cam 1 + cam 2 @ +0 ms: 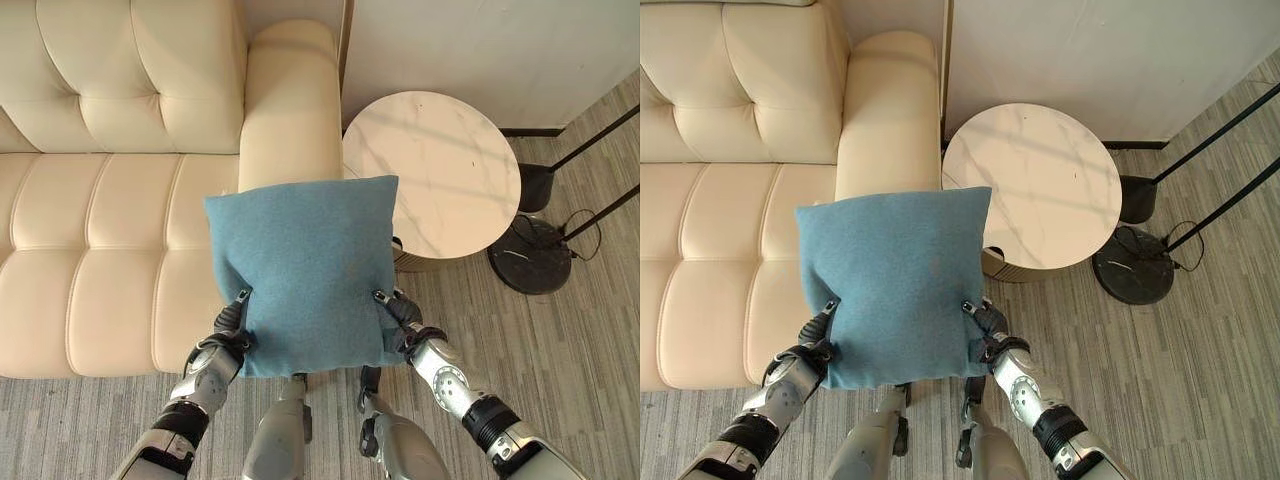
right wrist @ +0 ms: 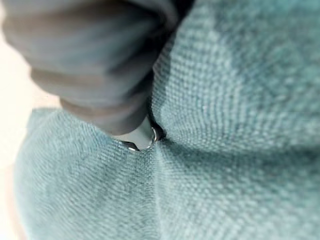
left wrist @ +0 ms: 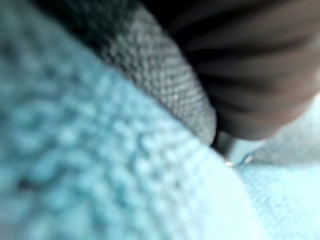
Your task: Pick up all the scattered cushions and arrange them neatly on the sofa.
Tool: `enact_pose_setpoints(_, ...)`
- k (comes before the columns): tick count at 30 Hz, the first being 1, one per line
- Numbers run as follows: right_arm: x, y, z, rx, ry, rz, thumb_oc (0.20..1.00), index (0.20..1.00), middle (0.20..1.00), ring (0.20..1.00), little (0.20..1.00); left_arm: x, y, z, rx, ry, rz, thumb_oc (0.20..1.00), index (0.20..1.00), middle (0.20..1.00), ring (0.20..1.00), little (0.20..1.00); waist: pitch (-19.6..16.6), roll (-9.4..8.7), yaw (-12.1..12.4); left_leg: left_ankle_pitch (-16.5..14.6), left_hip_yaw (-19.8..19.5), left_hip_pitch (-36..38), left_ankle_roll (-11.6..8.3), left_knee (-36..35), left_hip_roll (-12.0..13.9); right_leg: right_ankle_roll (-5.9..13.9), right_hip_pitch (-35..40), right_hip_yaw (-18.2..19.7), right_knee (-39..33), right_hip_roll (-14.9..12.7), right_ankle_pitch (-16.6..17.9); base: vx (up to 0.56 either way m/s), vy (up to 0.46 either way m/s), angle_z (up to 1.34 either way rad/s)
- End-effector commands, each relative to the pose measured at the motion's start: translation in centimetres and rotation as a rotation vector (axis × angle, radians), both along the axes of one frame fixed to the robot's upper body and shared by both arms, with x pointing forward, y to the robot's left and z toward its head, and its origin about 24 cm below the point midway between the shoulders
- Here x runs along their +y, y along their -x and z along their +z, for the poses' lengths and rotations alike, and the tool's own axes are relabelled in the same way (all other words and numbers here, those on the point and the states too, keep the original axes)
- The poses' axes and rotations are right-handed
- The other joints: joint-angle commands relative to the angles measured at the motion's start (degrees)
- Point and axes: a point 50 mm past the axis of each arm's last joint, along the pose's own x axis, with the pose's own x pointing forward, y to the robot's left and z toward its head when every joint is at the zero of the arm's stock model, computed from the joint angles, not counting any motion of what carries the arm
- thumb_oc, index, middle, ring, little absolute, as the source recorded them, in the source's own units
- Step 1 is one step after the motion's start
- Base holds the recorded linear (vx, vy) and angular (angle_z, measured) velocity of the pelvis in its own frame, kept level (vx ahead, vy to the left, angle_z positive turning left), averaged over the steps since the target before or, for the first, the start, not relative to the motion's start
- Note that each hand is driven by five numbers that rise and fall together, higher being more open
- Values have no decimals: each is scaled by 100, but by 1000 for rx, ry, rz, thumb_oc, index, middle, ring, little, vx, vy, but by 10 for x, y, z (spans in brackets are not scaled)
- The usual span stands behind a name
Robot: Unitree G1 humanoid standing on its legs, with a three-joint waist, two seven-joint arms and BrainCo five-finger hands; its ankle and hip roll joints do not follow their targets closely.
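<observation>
From the left eye view you have the blue cushion (image 1: 302, 270) lifted between both hands, its top edge over the sofa's armrest (image 1: 290, 100) and its lower part out over the carpet. Your left hand (image 1: 232, 322) pinches the cushion's lower left edge and your right hand (image 1: 398, 312) pinches the lower right, thumbs pressed into the fabric.

The right eye view shows the cream leather sofa (image 1: 710, 250) with a bare seat, so nothing is arranged there yet. A round marble side table (image 1: 1032, 185) stands just beside the armrest.

In the left wrist view, blue cloth bunches against the dark ribbed cover.

The right wrist view shows the same: fabric creased at the grip.

You're mid-carry; placing this cushion is left, and I can't tell whether others remain.
</observation>
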Motion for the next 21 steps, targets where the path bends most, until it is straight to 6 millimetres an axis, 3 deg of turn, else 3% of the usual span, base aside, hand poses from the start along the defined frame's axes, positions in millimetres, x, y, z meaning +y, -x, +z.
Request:
enact_pose_setpoints(1, 129, 41, 49, -85, -445, 405, 200, 200, 200, 200, 200, -191, 0, 39, -144, 463, -506, 200, 200, 200, 200, 200, 5, -33, -186, -712, -75, 403, -158, -12, 146, 234, -440, 311, 764, -130, -784, 4, 42, 0)
enact_pose_setpoints(6, 134, 60, 62, -79, -581, 438, 200, 200, 200, 200, 200, -196, 13, 57, -221, 489, -572, 200, 200, 200, 200, 200, -141, -28, -207, -771, -37, 492, -131, -22, 109, 282, -342, 344, 727, -160, -775, 0, 48, -2)
enact_pose_setpoints(9, 127, 72, 66, -101, -625, 437, 200, 200, 200, 200, 200, -177, 21, 73, -350, 385, -613, 200, 200, 200, 200, 200, -389, -15, -216, -856, 16, 635, -66, -40, 54, 353, -214, 396, 717, -210, -758, -3, 116, -6)
enact_pose_setpoints(15, 113, 70, 70, -154, -617, 395, 200, 200, 200, 200, 200, -159, 25, 88, -442, 317, -583, 200, 200, 200, 200, 200, -538, 85, -260, -848, 188, 696, -3, -43, 30, 473, -257, 466, 916, -203, -649, -70, 77, -15)
enact_pose_setpoints(17, 114, 73, 71, -152, -632, 403, 200, 200, 200, 200, 200, -156, 26, 92, -467, 296, -582, 200, 200, 200, 200, 200, -530, 159, -258, -801, 264, 687, 14, -43, 86, 474, -285, 478, 1296, -128, -767, -143, 69, -26)
enact_pose_setpoints(18, 115, 74, 73, -160, -638, 410, 200, 200, 200, 200, 200, -148, 26, 98, -504, 270, -569, 200, 200, 200, 200, 200, -552, 243, -227, -752, 372, 707, 25, -43, 137, 414, -205, 430, 1743, -43, -1040, -118, 71, -26)
enact_pose_setpoints(19, 115, 74, 73, -160, -638, 410, 200, 200, 200, 200, 200, -148, 26, 98, -504, 270, -569, 200, 200, 200, 200, 200, -564, 246, -224, -746, 375, 691, 24, -43, 143, 412, -218, 432, 1732, -37, -1027, -101, 64, -22)
enact_pose_setpoints(21, 115, 75, 78, -196, -630, 438, 200, 200, 200, 200, 200, -139, 30, 103, -546, 238, -553, 200, 200, 200, 200, 200, -744, 281, -127, -709, 504, 733, 34, -43, 143, 342, 147, 335, 1972, 65, -1372, -75, 1, -25)
